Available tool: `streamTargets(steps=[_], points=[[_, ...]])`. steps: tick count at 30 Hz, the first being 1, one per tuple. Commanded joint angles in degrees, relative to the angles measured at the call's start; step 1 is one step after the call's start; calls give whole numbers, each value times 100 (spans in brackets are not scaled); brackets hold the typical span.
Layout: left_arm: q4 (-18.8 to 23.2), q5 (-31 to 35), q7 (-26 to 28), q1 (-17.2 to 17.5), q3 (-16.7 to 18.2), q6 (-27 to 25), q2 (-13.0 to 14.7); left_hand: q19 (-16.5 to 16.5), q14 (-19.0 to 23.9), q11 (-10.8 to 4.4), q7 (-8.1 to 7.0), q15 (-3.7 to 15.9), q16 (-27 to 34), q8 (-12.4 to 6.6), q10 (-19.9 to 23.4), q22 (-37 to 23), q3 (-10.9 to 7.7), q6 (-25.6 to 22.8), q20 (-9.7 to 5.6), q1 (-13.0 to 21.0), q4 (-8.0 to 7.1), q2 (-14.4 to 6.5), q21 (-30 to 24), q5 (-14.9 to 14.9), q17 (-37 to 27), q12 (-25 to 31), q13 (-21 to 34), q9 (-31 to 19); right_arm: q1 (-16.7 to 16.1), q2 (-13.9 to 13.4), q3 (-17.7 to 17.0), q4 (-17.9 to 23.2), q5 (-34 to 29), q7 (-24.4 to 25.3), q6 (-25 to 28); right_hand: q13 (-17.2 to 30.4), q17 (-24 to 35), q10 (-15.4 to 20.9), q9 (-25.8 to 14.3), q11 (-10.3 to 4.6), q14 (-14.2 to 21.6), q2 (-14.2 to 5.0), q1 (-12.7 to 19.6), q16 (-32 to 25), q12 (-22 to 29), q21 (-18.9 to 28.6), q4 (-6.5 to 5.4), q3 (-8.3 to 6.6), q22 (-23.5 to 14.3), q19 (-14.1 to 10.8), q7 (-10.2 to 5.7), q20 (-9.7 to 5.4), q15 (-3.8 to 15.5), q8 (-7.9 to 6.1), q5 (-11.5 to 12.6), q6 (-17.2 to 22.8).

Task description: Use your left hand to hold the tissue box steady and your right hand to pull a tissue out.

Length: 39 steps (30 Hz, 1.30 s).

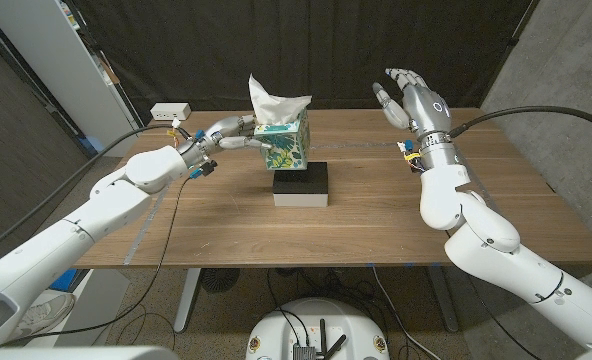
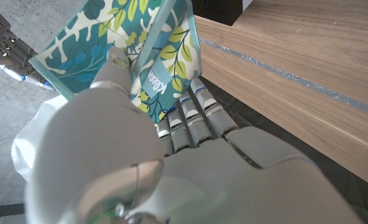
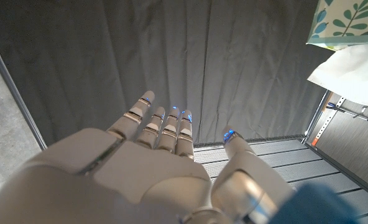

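Note:
A cube tissue box (image 1: 285,146) with a teal and green leaf print is held in the air above a black and white block (image 1: 300,184) at the middle of the table. A white tissue (image 1: 274,102) sticks up from its top. My left hand (image 1: 229,133) grips the box from its left side, fingers and thumb against the box (image 2: 140,56) in the left wrist view. My right hand (image 1: 412,100) is raised well to the right of the box, fingers spread, holding nothing. The right wrist view shows its fingers (image 3: 165,124) apart, with the box (image 3: 352,22) and tissue (image 3: 352,74) off to one side.
A white power strip (image 1: 171,111) lies at the table's far left corner. A dark curtain hangs behind the wooden table (image 1: 376,220). Cables trail from both arms over the table's sides.

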<state>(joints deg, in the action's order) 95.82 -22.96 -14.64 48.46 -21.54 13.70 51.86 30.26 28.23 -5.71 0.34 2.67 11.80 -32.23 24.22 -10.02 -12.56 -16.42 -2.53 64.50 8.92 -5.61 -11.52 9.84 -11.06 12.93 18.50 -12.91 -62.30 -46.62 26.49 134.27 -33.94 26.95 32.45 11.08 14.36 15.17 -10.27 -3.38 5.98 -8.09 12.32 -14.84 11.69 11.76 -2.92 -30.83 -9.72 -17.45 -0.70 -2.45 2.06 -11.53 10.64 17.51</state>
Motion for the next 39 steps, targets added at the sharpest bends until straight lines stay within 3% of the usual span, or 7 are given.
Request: streamTargets(steps=[1, 39], points=[[-12, 21, -51, -81, -40, -56, -11, -14, 39, 12, 10, 607, -5, -45, 19, -19, -61, 5, -28, -59, 13, -53, -13, 51, -5, -15, 12, -11, -98, 166, -194, -46, 37, -106, -382, 9, 11, 18, -14, 10, 28, -249, 3, -40, 6, 30, 26, -25, -32, -50, 3, 21, 336, 17, -8, -37], [292, 25, 85, 163, 43, -102, 114, -13, 42, 0, -4, 621, -2, -60, 25, -19, -104, -3, -32, -75, 33, -45, -15, 49, -9, -23, 35, -11, 140, 267, 87, 128, -715, -973, -861, 15, 22, -32, -20, -7, -22, -259, 68, -31, -28, 10, 66, -60, -38, -36, -47, 14, 340, 48, -36, -87]])
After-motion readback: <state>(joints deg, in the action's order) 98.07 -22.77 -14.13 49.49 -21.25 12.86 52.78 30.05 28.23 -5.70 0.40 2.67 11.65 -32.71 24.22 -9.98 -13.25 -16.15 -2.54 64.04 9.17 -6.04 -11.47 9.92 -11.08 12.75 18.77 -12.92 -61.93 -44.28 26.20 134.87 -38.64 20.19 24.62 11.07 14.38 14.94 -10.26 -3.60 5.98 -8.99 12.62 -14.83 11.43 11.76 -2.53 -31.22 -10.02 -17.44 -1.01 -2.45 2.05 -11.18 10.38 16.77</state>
